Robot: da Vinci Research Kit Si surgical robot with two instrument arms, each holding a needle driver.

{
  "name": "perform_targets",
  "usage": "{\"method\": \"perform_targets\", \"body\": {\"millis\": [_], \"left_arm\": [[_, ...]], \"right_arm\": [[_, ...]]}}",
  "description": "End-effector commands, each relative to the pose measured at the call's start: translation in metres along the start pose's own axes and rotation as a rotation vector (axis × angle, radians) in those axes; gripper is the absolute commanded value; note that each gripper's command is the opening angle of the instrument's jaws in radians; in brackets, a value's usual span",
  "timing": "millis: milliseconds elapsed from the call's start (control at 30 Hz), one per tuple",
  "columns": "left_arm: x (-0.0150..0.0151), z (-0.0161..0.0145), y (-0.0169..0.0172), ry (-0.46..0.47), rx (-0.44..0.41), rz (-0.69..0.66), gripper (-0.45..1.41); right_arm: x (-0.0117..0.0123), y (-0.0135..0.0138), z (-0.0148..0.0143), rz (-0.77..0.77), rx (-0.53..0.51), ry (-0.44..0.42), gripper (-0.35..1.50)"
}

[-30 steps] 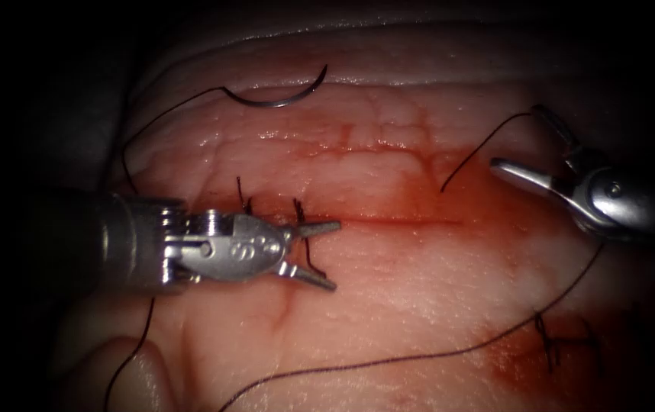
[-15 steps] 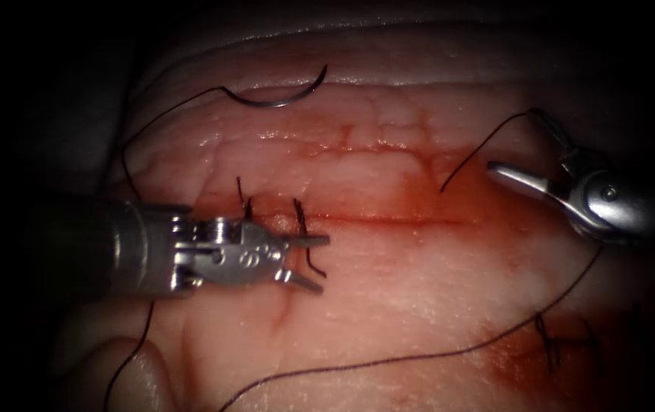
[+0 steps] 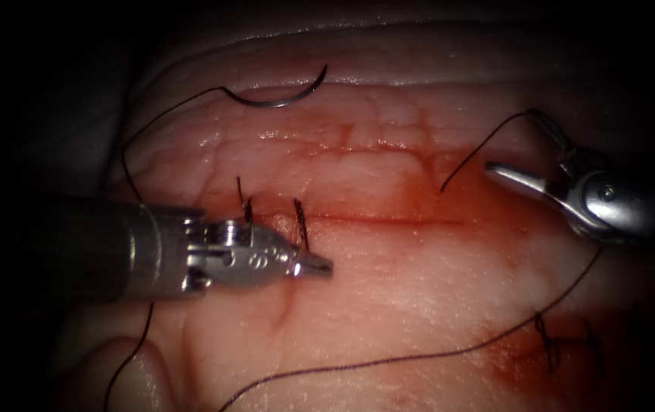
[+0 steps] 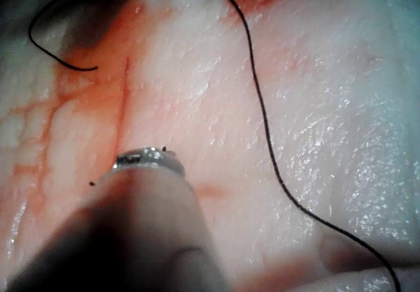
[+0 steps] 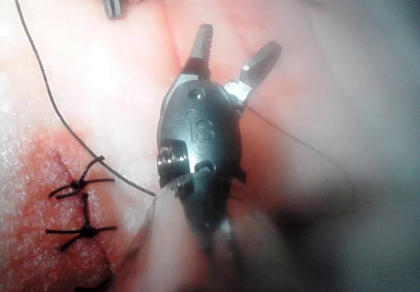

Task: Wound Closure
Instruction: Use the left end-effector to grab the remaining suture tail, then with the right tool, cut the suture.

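Since a second ago the left tool (image 3: pixel 314 265) has closed its jaws, which stood wide, and moved a little forward and down. It now lies just below the cut (image 3: pixel 388 220), its tip beside the second stitch (image 3: pixel 299 223). The jaws look shut on a cut end (image 3: pixel 306 238) of that stitch, though the end is too fine to be sure it lies between them.

The right tool (image 3: pixel 522 156) has barely moved. It waits right of the cut with jaws wide, holding nothing; the thread (image 3: pixel 488 141) arcs beside its far jaw.

The needle (image 3: pixel 278 95) lies free on the tissue (image 3: pixel 419 297), well above the cut, out of the flesh and in no tool. Its thread runs down around the left tool's shaft.

To do this grip well, I judge the left tool should hold the end near its tip, lift gently so the knot is not loosened, and keep clear of the long strand (image 3: pixel 388 360) below the cut.
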State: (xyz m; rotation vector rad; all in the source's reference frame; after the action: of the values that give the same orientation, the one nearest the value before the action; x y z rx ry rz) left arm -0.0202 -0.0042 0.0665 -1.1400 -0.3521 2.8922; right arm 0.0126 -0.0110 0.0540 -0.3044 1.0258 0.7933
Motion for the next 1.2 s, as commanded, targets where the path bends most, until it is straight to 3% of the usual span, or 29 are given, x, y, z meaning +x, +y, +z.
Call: {"method": "perform_targets", "body": {"millis": [33,167,300,500,900,1033,1200], "left_arm": [[0.0000,0.0005,-0.0001,0.002,-0.002,0.005,-0.45],[-0.0003,-0.0006,-0.0005,0.030,0.010,0.010,-0.45],[-0.0007,-0.0018,-0.0013,0.095,0.055,0.029,-0.45],[-0.0018,-0.0037,-0.0029,0.245,0.076,0.093,-0.45],[-0.0045,-0.0042,-0.0044,0.454,0.076,0.166,-0.45],[-0.0050,-0.0035,-0.0043,0.495,0.062,0.183,-0.45],[-0.0053,-0.0024,-0.0040,0.596,0.022,0.139,-0.45]], "right_arm": [[-0.0005,-0.0011,0.0007,0.000,0.007,-0.008,1.31],[-0.0015,-0.0022,0.0012,-0.012,0.058,-0.053,1.13],[-0.0028,-0.0038,0.0032,-0.050,0.136,-0.019,1.33],[-0.0054,-0.0078,0.0072,-0.168,0.303,-0.018,1.38],[-0.0062,-0.0137,0.0112,-0.224,0.397,0.050,1.40],[-0.0064,-0.0147,0.0119,-0.239,0.432,0.045,1.30],[-0.0068,-0.0156,0.0134,-0.253,0.414,0.048,1.30]]}}
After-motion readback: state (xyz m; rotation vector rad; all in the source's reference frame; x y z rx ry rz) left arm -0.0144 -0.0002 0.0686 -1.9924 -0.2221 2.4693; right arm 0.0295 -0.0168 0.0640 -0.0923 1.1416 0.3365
